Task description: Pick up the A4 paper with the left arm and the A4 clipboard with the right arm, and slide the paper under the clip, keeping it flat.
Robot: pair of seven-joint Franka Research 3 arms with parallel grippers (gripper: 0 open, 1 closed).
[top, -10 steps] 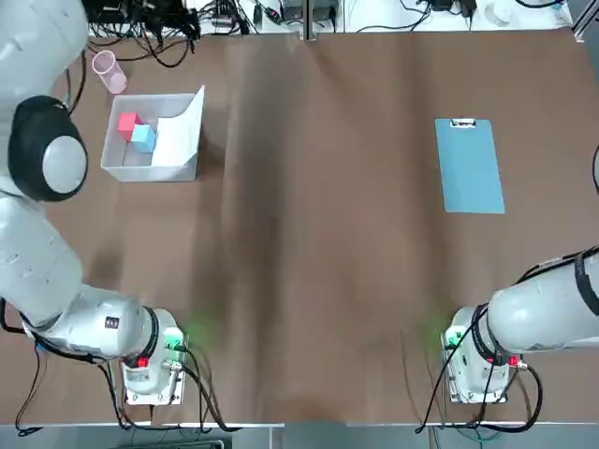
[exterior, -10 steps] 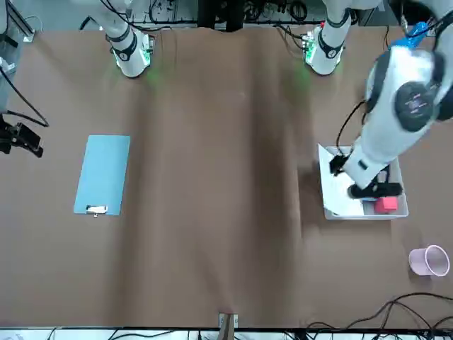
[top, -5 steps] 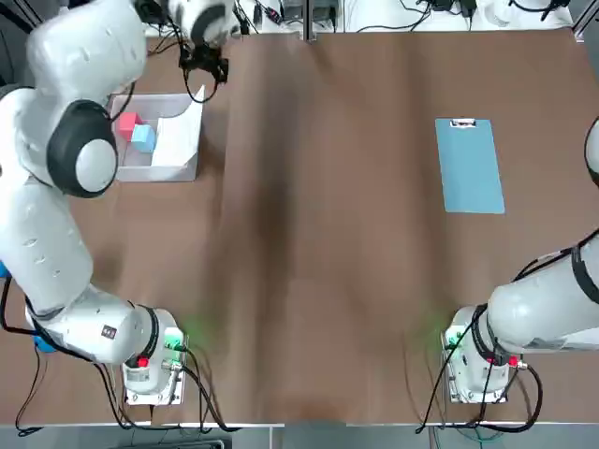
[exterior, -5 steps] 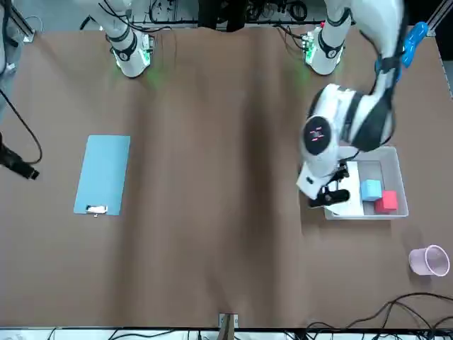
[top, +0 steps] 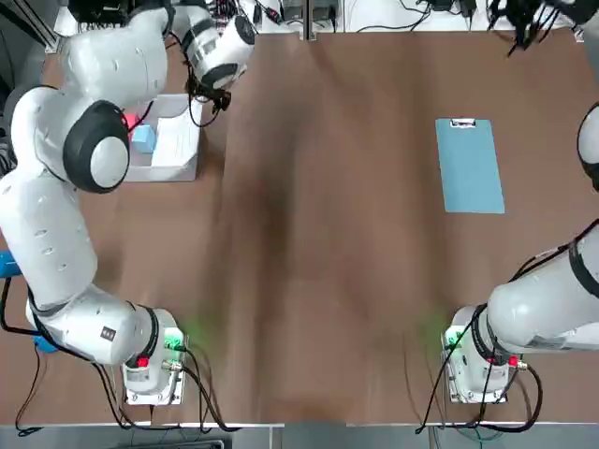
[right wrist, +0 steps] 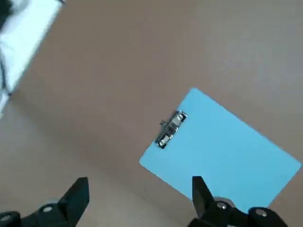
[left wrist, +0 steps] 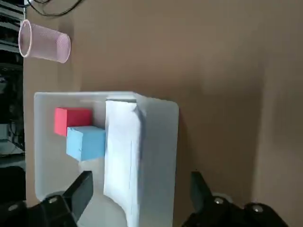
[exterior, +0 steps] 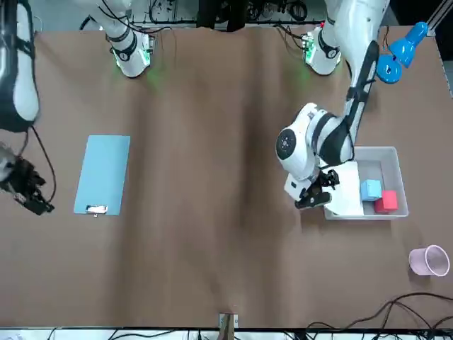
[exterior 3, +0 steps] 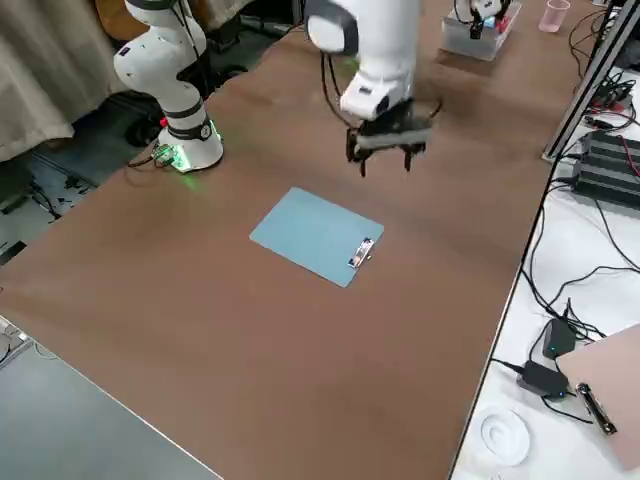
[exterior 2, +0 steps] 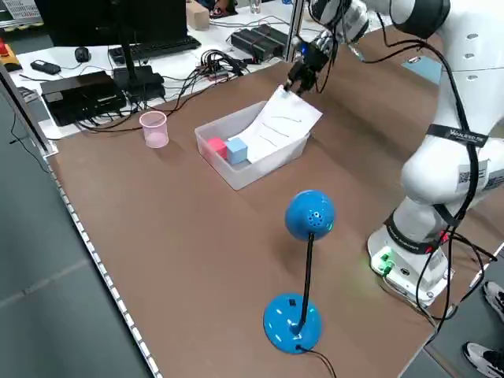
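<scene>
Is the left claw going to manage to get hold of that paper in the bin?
Probably yes. The left claw hangs open just above the paper, which leans out over the bin rim, so its upper edge is free to pinch.

clear bin: red block, blue block inside | pink cup near | blue desk lamp

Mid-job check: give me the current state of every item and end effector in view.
A4 paper: leaning in the clear bin, not gripped.
A4 clipboard: flat on the table, clip empty.
Left end effector: open, beside the bin.
Right end effector: open, above the table beyond the clipboard's clip end.
Pink cup: upright.
</scene>
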